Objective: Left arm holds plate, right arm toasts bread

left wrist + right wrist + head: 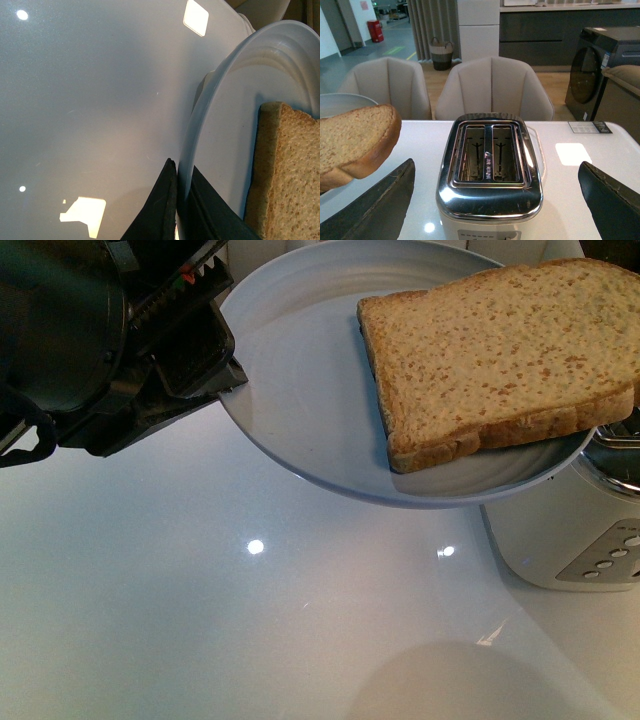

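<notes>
Plate held up by its rim, bread ready for the taking beside the toaster.

Above the glossy white counter (pixel 180 620), the left gripper (pixel 222 368) has its jaws clenched on the rim of the plate (pixel 300 410), which hangs clear of the counter. The bread (pixel 500 350) lies flat on the plate, one end jutting past the rim close over the toaster (pixel 490 165). The right gripper (pixel 496 167) faces the toaster's two empty slots with its jaws spread wide, grasping nothing. The slice looks light, soft and easily dented, so a gentle pinch on the overhanging crust seems the best hold. The plate is stiff and smooth, and the bread may slide if it tilts. The front view cuts off most of the toaster and misses the right arm, and part of the plate's rim hides under the bread.
</notes>
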Available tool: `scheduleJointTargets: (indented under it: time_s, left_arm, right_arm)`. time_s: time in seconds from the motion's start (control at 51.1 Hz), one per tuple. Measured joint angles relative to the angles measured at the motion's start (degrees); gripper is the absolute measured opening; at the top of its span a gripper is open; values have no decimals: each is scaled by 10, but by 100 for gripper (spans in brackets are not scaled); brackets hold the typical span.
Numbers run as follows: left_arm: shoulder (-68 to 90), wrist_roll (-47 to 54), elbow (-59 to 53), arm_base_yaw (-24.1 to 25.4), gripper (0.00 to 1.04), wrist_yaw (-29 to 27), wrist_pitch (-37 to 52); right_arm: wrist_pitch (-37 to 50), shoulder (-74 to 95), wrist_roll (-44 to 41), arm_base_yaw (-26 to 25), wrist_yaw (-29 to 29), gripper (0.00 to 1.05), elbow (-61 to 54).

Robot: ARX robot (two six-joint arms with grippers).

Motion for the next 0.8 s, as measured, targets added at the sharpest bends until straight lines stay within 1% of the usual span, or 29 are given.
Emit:
scheduleJointTargets:
  time_s: [0.626, 0.665, 0.704, 0.743, 0.802]
  left_arm:
    - [-3, 0, 0, -1, 3, 0, 0]
    - [-3, 0, 0, -1, 3, 0, 0]
    - [-3, 0, 0, -1, 3, 0, 0]
    - [-3, 0, 0, -1, 3, -1, 0]
    - [-3, 0, 0, -1, 3, -1, 0]
  right_arm:
    - [0, 0, 0, 0, 0, 96, 0]
    - [-35, 14, 16, 5, 22, 96, 11]
    - [-100, 46, 47, 13, 52, 96, 35]
    - [-140, 71, 75, 15, 59, 96, 48]
    - [-172, 91, 96, 17, 59, 96, 55]
